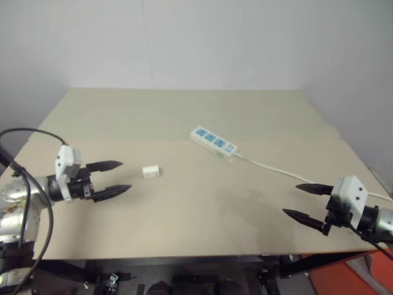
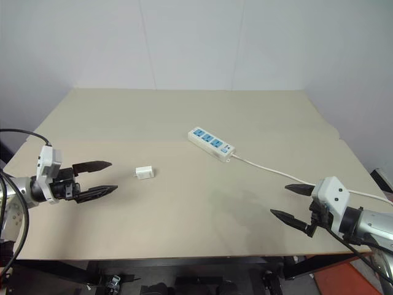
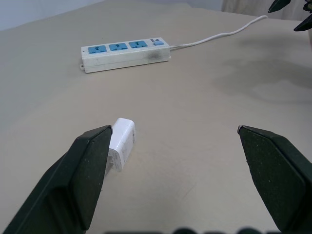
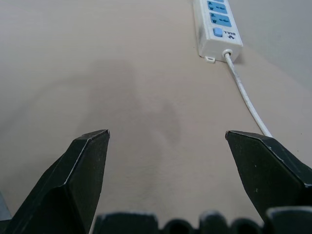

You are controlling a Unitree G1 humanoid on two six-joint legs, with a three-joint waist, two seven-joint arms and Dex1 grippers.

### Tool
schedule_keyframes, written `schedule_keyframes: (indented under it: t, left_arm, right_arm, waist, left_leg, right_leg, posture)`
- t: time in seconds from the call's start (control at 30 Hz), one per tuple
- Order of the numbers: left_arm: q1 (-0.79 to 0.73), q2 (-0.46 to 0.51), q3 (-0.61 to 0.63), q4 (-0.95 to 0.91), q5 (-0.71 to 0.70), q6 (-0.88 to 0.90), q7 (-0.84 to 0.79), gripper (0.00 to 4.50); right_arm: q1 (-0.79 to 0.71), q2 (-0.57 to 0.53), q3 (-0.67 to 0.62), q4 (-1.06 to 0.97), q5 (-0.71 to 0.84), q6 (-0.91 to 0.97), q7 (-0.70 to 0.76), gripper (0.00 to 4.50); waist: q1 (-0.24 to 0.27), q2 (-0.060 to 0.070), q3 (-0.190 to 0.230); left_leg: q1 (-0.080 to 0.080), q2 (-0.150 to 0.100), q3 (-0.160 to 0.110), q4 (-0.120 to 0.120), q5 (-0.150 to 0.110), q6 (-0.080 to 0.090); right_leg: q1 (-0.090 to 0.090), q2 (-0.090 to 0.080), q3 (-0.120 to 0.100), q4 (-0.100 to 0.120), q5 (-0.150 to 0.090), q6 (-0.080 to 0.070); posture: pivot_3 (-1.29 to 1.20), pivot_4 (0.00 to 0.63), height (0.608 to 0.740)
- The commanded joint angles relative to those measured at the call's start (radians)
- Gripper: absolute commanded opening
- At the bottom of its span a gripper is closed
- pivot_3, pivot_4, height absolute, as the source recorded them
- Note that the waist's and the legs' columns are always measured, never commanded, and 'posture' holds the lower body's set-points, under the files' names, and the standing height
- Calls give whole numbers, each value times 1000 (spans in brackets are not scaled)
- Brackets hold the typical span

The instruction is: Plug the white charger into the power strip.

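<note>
facing white charger (image 3: pixel 122 143) (left wrist)

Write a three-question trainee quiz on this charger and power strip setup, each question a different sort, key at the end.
1. True or false: the white charger is already plugged into the power strip.
2. Multiple choice: which gripper is nearer the white charger? A) left gripper B) right gripper C) both equally near
3. Fill in: the power strip has ___ blue socket faces in a row.

Key
1. False. The charger lies loose on the table, apart from the strip.
2. A. Its open fingers point toward the charger; the right gripper, also open, hangs beside the strip's cord.
3. Three.
</note>
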Motion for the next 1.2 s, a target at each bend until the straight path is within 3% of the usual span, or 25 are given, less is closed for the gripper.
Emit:
schedule_keyframes:
  t: [0.03, 0.4, 0.6, 0.8, 1.0, 1.2]
  left_arm:
    - [-13, 28, 21, -24, -29, 11, -12, 4500]
    - [-26, 37, 10, -4, -27, 15, -34, 4500]
    - [-24, 11, -4, -36, -33, 18, -20, 4500]
    - [-29, -6, -43, -104, -30, 8, -13, 4500]
    - [-104, -26, -121, -132, 6, -14, -7, 4500]
    - [-190, -47, -180, -118, 33, -36, 0, 4500]
  right_arm:
    - [1, -11, -40, -13, 0, -4, -10, 4476]
    - [0, 0, -30, -10, -29, -10, -44, 4476]
    - [-174, 27, 61, 117, -93, -10, -119, 4476]
    - [-525, 113, 244, 492, -213, -26, -140, 4476]
    - [-828, 237, 340, 930, -301, -124, -136, 4476]
    - [-1051, 321, 399, 1335, -427, -192, -256, 4476]
  waist:
    - [0, 0, 0]
    - [0, 0, 0]
    - [-6, 0, 0]
    - [-9, 0, 0]
    - [-6, 0, 0]
    - [-6, 0, 0]
  left_leg:
    - [0, 0, 0, 0, 0, 0]
    - [0, 0, 0, 0, 0, 0]
    - [1, 0, 0, 0, 0, 0]
    - [2, 0, 1, 0, 0, 0]
    - [-2, 0, 1, 0, 0, 0]
    - [-2, 0, 1, 0, 0, -1]
  right_leg:
    - [0, 0, 0, 0, 0, 0]
    - [0, 0, 0, 0, 0, 0]
    - [0, 0, 0, 1, 0, 0]
    - [0, 1, 1, 1, 0, -1]
    - [-2, 0, 1, 0, 0, -1]
    - [-2, 0, 0, 2, 1, -1]
  posture:
    - [0, 150, 740]
    - [0, 150, 740]
    - [0, 150, 740]
    - [0, 150, 740]
    - [0, 150, 740]
    - [0, 150, 740]
